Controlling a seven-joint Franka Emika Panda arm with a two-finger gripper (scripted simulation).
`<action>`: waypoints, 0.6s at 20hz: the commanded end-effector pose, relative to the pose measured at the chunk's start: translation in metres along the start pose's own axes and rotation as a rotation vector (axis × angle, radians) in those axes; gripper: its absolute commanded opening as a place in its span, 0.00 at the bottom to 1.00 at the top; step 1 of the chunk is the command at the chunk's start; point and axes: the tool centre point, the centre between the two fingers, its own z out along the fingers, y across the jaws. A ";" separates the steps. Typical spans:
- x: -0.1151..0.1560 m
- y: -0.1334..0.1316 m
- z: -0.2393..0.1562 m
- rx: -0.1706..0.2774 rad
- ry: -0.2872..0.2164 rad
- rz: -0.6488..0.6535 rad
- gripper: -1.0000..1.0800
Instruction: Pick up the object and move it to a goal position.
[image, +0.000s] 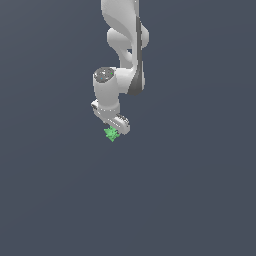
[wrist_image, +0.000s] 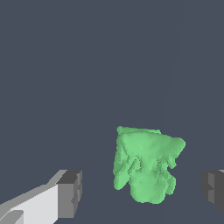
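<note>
White arm hangs down from the upper edge of the exterior view, wrist bent, pincer (image: 116, 131) lowest. In the wrist view we see both fingertips (wrist_image: 70, 194) set wide apart, grey pads facing inward. Relative to the wrist housing, the pincer sits just below, tilted slightly.

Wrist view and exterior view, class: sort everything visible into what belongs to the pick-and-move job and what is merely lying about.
Belongs to the job:
- green lump, the object to pick up, sitting between the pincer's fingers with gaps on both sides
- pincer, open, around the lump
- robot arm carrying the pincer

Just lying about:
- nothing else shows, only the plain dark grey background
</note>
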 end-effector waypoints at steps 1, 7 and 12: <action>-0.003 0.007 0.004 0.000 0.002 0.044 0.96; -0.007 0.015 0.008 -0.001 0.003 0.090 0.96; -0.007 0.015 0.011 -0.001 0.003 0.085 0.96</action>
